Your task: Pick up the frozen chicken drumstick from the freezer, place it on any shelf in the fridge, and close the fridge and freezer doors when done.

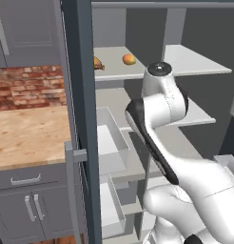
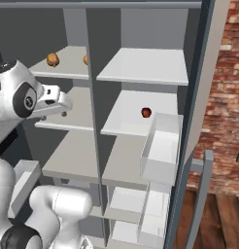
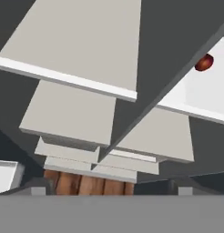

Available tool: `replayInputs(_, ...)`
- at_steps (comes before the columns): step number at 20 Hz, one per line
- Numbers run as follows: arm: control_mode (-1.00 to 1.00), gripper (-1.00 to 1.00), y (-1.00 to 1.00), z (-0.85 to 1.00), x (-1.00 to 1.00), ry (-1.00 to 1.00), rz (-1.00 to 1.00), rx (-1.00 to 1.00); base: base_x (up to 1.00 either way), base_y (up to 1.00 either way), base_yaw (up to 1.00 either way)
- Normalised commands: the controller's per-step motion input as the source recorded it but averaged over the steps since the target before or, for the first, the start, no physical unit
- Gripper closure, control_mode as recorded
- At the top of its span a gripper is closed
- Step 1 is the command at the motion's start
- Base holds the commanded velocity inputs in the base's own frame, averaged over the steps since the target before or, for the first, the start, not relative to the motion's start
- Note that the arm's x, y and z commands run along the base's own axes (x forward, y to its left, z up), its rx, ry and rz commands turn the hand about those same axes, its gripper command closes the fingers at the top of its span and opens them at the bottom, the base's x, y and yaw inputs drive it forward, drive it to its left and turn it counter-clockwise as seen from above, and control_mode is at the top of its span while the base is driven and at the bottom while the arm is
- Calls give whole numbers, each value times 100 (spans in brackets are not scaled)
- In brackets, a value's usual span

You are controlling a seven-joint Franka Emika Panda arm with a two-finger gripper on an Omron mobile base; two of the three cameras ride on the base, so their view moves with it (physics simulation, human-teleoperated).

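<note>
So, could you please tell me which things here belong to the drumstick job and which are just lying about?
Job in hand:
frozen chicken drumstick, on the top freezer shelf
freezer
fridge shelves
freezer door and fridge door, both open

Just lying about:
red-and-yellow fruit, beside the drumstick
dark red apple, on a fridge shelf
wooden counter

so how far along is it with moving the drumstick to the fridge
Done: the freezer door and fridge door stand open. In hand: the arm reaches into the freezer, jaws apart and empty. The drumstick lies untouched on the freezer's top shelf, beside a red-and-yellow fruit. Left: grasp it, set it on a fridge shelf, shut both doors.
</note>
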Motion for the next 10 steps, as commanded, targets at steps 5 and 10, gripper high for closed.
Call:
replayInputs(5, -100, -100, 25, 70, -46, -41, 1, 0, 0, 0, 0)
replayInputs(10, -100, -100, 0, 88, 8, -26, 13, 18, 0, 0, 0)
